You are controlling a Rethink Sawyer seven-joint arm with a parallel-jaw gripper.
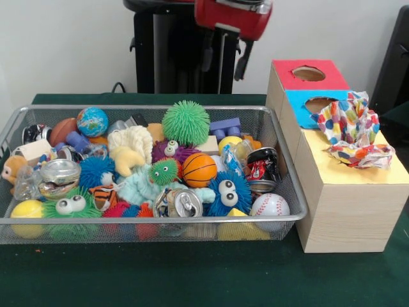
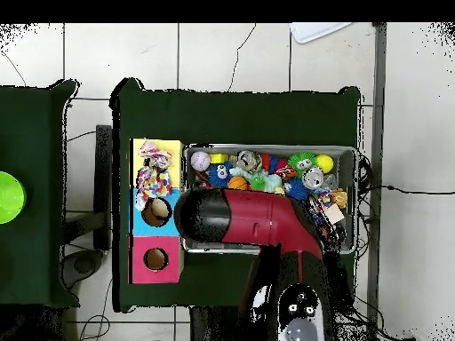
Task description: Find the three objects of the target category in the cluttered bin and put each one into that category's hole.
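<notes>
In the front view, my arm [image 1: 233, 16] is raised at the top edge above the bin [image 1: 281, 166]; its red housing and dark hanging fingers show, my gripper is open, and nothing hangs from it. The bin is full of spiky balls, cans, plush and small balls; I see no dotted cloth among them from this side, though one could lie buried. The dotted cloths [image 1: 353, 128] lie bunched on top of the box [image 1: 348, 211], over the yellow surround and against the blue hole [image 1: 319, 103]. The yellow hole itself is covered, so I cannot confirm that any cloth has dropped through. In the overhead view, my arm [image 2: 253, 218] reaches across the bin's near side toward the box, and its end hides the gripper. The cloths [image 2: 155, 173] sit on the yellow section, spilling toward the blue one. Judgement: the search appears largely done, since the cloths are out of the bin; what remains is to push them down through the yellow hole, and to check the bin for any cloth left.
</notes>
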